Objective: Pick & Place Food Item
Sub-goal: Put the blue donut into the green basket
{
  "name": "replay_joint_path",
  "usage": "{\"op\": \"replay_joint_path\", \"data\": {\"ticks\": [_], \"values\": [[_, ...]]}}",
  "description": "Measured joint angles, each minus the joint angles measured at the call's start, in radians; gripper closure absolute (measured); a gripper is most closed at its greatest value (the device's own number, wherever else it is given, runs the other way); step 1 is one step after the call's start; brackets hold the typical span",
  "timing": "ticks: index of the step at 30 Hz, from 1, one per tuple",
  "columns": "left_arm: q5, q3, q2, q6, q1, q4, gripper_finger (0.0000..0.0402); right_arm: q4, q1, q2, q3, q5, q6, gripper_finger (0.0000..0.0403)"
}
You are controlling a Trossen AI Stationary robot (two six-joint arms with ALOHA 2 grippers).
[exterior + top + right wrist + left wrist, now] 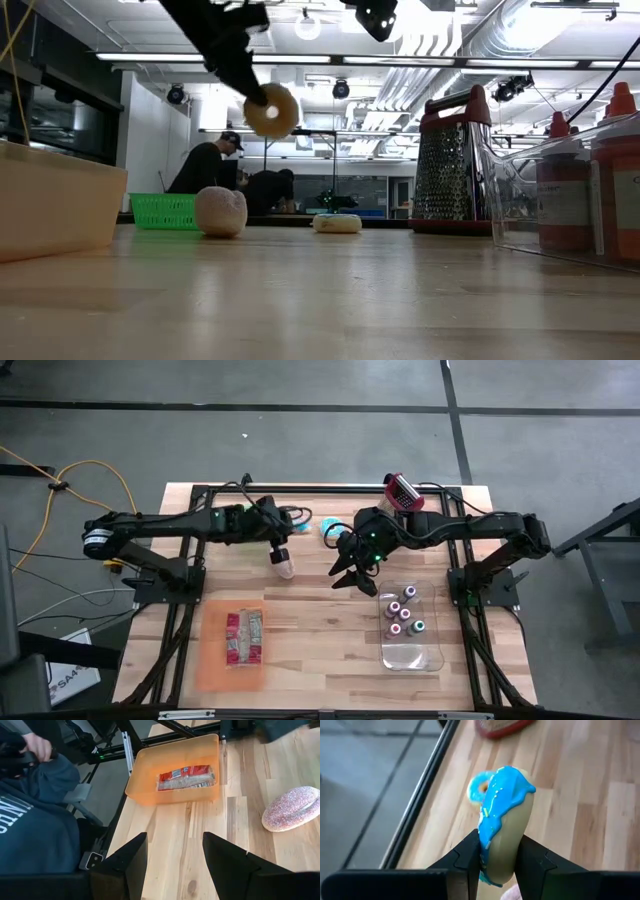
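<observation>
Doughnut [502, 827] with blue icing, pinched on edge between the fingers [467, 855] of the left gripper [279, 550], raised above the table [320, 625] at about 11 o'clock from its centre; pink sprinkled doughnut [285, 568] lying just below it; right gripper [345, 575], fingers partly open and holding nothing, near centre; orange tray [212, 660] with packet [244, 637] at 7 o'clock; clear bin [433, 650] at 4 o'clock.

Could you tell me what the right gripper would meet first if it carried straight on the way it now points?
Probably the bare wooden table: the right gripper is open, angled down at it. Farther along sits the orange bin, though depth is unclear.
</observation>
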Motion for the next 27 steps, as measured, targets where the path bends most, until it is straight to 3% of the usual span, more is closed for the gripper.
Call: {"op": "replay_joint_path", "data": {"ticks": [4, 13, 27], "values": [[0.081, -0.002, -0.009, -0.035, 0.099, -0.063, 0.031, -0.004, 0.0, 0.0, 0.0, 0.0, -0.013, 0.0224], [0.091, -0.032, -0.02, -0.12, 0.325, -0.18, 0.031, -0.053, 0.0, 0.0, 0.0, 0.0, -0.017, 0.0224], [0.04, -0.152, -0.02, -0.285, 0.416, -0.182, 0.031, -0.057, 0.0, 0.0, 0.0, 0.0, -0.017, 0.0224]]}}
